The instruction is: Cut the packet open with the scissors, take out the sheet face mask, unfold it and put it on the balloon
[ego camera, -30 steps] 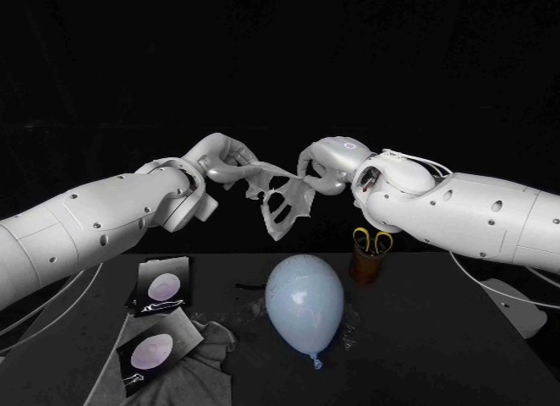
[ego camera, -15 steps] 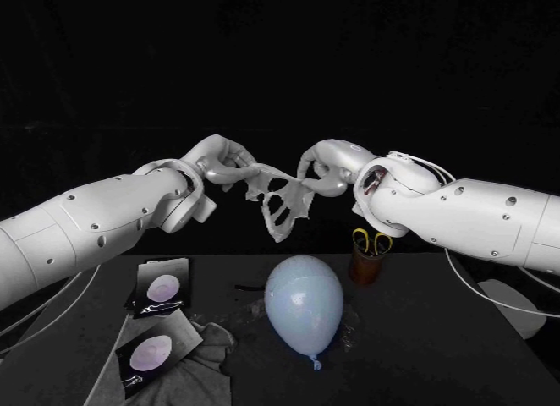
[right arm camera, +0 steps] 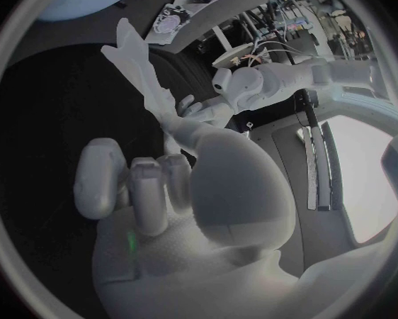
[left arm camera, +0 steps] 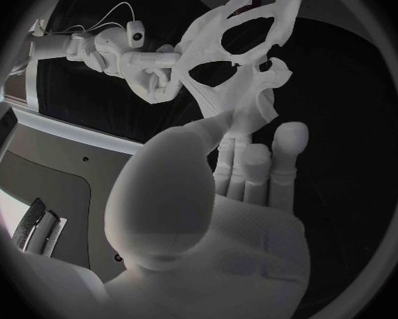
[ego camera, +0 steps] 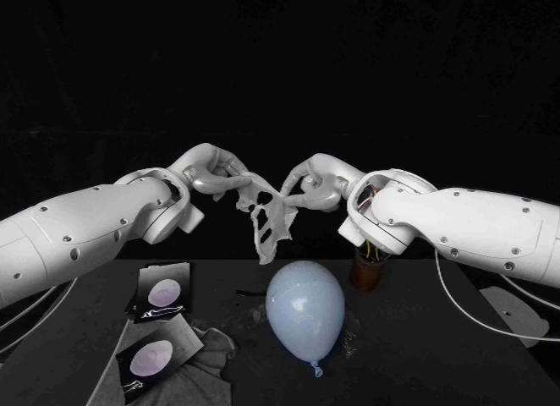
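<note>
The white sheet face mask (ego camera: 268, 213) hangs stretched in the air between my two hands, high above the table. My left hand (ego camera: 210, 176) pinches its left edge and my right hand (ego camera: 310, 182) pinches its right edge. The mask's lower part droops toward the pale blue balloon (ego camera: 304, 308), which lies on the table below it. In the left wrist view the mask (left arm camera: 239, 64) spreads past my left hand's fingers (left arm camera: 252, 166), with my right hand (left arm camera: 155, 71) beyond it. In the right wrist view the mask (right arm camera: 141, 74) runs from my right hand (right arm camera: 155, 184) toward my left hand (right arm camera: 239, 88).
Two face mask packets (ego camera: 161, 293) (ego camera: 150, 359) lie on the table at the left, the nearer one on a crumpled grey cloth (ego camera: 207, 359). A brown cup (ego camera: 368, 271) stands behind the balloon's right side, partly hidden by my right arm.
Both hands have risen a little and drawn slightly leftward with the mask. My right arm now covers the yellow scissor handles in the cup.
</note>
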`<move>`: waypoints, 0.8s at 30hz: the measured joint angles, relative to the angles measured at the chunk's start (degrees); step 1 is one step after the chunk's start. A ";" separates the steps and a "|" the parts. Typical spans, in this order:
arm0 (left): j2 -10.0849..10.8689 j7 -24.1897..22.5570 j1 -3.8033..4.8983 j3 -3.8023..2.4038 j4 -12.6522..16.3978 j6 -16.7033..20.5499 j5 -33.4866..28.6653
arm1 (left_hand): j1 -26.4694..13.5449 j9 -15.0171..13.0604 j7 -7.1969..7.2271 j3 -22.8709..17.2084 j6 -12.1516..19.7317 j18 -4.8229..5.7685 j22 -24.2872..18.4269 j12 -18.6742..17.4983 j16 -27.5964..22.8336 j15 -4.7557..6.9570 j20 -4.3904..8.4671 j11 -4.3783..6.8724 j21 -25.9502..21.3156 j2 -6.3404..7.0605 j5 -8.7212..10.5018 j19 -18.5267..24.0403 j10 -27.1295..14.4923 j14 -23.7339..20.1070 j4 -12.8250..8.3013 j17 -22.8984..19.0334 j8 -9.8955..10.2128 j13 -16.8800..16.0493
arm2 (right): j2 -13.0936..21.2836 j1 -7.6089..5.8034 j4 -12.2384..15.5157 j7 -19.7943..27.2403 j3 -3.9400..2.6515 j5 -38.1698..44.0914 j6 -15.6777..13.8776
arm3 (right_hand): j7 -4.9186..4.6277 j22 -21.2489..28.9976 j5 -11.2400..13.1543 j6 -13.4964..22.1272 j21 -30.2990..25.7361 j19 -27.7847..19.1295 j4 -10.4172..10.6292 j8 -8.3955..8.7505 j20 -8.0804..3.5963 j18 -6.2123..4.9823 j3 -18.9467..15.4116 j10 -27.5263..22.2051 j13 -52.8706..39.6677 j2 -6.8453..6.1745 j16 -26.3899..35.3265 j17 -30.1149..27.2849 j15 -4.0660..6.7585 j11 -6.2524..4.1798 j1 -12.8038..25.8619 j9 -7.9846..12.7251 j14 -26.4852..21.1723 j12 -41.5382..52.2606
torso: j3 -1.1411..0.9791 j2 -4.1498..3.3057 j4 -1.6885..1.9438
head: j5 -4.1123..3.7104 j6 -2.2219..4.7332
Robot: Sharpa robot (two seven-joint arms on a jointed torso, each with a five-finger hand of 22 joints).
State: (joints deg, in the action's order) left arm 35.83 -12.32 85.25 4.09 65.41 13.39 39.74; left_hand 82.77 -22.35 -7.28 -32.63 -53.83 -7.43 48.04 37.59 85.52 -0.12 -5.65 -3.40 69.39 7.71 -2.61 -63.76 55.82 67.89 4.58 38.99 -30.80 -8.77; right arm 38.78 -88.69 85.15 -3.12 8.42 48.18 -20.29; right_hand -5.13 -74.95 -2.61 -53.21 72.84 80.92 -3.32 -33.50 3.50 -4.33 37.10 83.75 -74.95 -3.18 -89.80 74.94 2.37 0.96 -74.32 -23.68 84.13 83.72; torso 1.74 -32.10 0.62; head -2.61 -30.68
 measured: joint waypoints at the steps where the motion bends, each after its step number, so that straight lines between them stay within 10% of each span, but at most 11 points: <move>1: 0.61 -0.21 -0.02 0.00 0.66 -0.12 -0.08 | 0.00 0.00 0.00 0.00 0.00 0.00 -0.09 0.00 0.00 0.00 0.00 0.00 0.00 0.00 0.00 0.00 0.00 0.00 0.00 -0.15 0.01 0.00 | 0.00 0.00 0.46 0.29 0.05 -1.77 0.38 | 0.00 0.00 0.00 0.00 -0.01 0.00 0.00 0.01 0.00 0.00 0.00 0.00 0.00 0.00 0.01 -0.01 0.00 0.00 0.00 0.00 0.00 -0.14 | 0.04 0.03 0.01 | 0.11 0.02; 15: 9.31 -1.55 -0.20 0.09 10.72 -4.42 -0.08 | 0.62 0.00 0.00 0.16 -0.41 -0.01 -1.67 0.00 -0.12 -0.01 -0.08 0.00 -0.52 -0.14 0.22 0.93 -0.01 -0.64 -0.16 -1.62 0.44 0.01 | -0.35 2.14 5.58 3.64 1.18 -21.83 6.01 | -0.35 0.04 0.07 0.38 -0.24 -0.01 0.00 0.25 0.01 0.01 0.00 0.00 0.05 0.18 0.19 -0.03 -0.01 0.01 0.18 -0.03 -0.01 -0.67 | 0.69 0.83 0.40 | 2.48 -0.54; 24: 12.38 -0.74 -0.90 1.39 15.81 -7.60 0.32 | 0.62 0.00 0.00 0.16 -0.41 0.00 -1.98 0.00 -0.12 0.20 -0.08 -0.01 -0.56 -0.14 -0.01 1.32 -0.01 -0.85 -0.16 -1.92 0.63 0.01 | 1.44 5.34 9.84 4.07 1.69 -27.57 8.23 | -0.39 0.02 0.10 0.51 -0.24 -0.01 0.00 0.06 0.01 0.01 -0.01 -0.03 0.01 0.33 0.00 0.01 -0.01 -0.02 0.33 -0.07 -0.01 -0.69 | 0.88 1.44 0.55 | 2.97 -0.82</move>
State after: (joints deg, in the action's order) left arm 48.21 -13.07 84.34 5.48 81.22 5.78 40.06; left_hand 83.39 -22.35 -7.28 -32.48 -54.25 -7.43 46.06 37.59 85.40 0.08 -5.72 -3.41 68.83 7.57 -2.63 -62.44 55.81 67.03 4.42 37.07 -30.16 -8.76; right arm 40.23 -83.35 94.98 0.94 10.11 20.61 -12.06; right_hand -5.52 -74.93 -2.51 -52.71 72.60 80.91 -3.32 -33.43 3.51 -4.32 37.09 83.72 -74.94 -2.85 -89.80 74.95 2.36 0.94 -73.99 -23.75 84.12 83.03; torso 2.62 -30.66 1.17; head 0.36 -31.50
